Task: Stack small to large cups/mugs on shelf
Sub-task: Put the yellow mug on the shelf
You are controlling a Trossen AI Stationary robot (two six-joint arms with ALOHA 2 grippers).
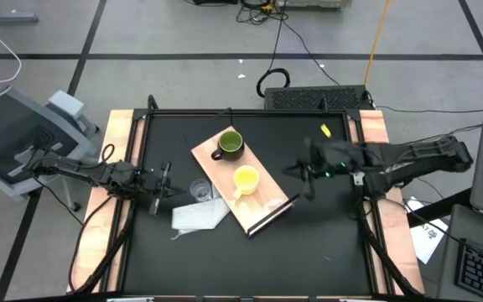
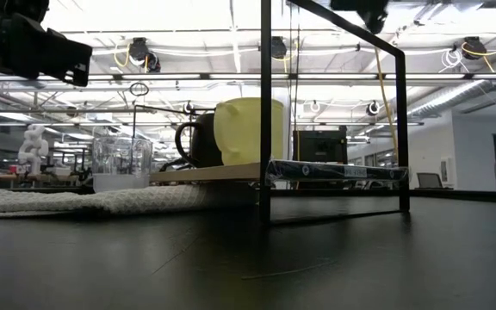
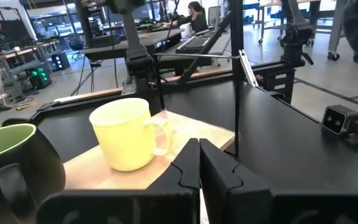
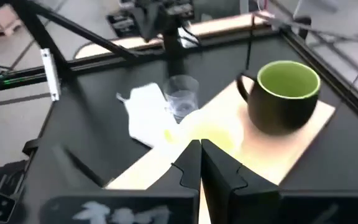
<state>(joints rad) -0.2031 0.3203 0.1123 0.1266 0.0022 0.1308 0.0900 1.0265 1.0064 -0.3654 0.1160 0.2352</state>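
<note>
The light-wood shelf [image 1: 250,197] lies slantwise on the black table. A dark green mug [image 1: 229,144] stands on its far end and a yellow mug [image 1: 246,179] on its middle, both upright. A clear cup [image 1: 199,190] stands off the shelf's left edge, beside a white cloth [image 1: 199,216]. My left gripper [image 1: 168,186] is shut with nothing between its fingers, left of the cup, pointing level at the mugs [image 3: 124,140]. My right gripper [image 1: 302,174] is shut and holds nothing, raised right of the shelf and looking down on the green mug [image 4: 284,93] and the cup [image 4: 182,96].
A black metal frame with upright posts [image 2: 265,112] runs round the table. A small yellow object [image 1: 325,130] lies at the far right of the table. Bare tabletop spreads along the near edge. Desks, cables and people fill the room beyond.
</note>
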